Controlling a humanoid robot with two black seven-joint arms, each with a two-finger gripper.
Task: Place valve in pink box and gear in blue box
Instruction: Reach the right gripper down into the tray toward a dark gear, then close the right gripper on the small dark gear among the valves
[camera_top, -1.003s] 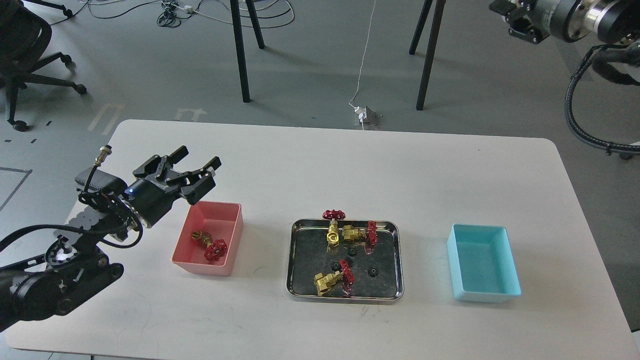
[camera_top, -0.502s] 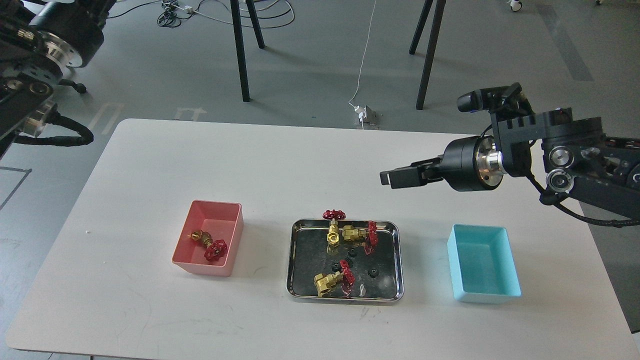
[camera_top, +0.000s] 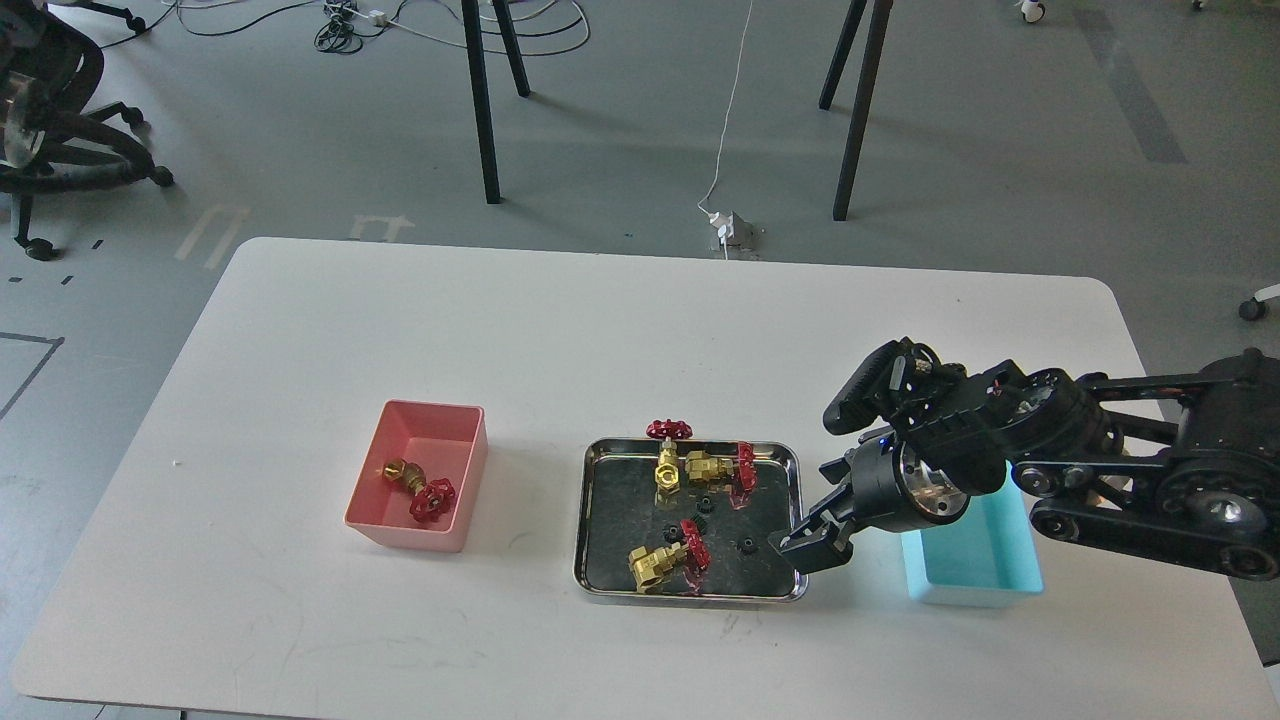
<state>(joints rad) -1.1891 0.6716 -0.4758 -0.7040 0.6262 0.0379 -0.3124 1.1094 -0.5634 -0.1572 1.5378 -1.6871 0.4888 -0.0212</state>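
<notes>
One valve (camera_top: 417, 489) lies in the pink box (camera_top: 432, 418) at the left. Three more valves lie in the steel tray (camera_top: 592, 520): one (camera_top: 667, 452) at the back edge, one (camera_top: 716, 466) beside it, one (camera_top: 666, 560) at the front. Several small black gears lie between them, one (camera_top: 744, 545) near the tray's right side and another (camera_top: 706, 503) in the middle. My right gripper (camera_top: 803, 548) hangs low over the tray's right front edge, close to that right-hand gear; its dark fingers are spread wide open. The blue box (camera_top: 975, 572) is partly hidden behind my right arm. My left gripper is out of view.
The white table (camera_top: 640, 330) ends in an edge close in front of the tray and boxes. My right arm (camera_top: 1130, 470) lies across the table's right side over the blue box. Chair and stand legs are on the floor behind the table.
My left arm has withdrawn from beside the pink box and left the view. My right arm has come in from the right and dropped from above the table to the tray's right edge.
</notes>
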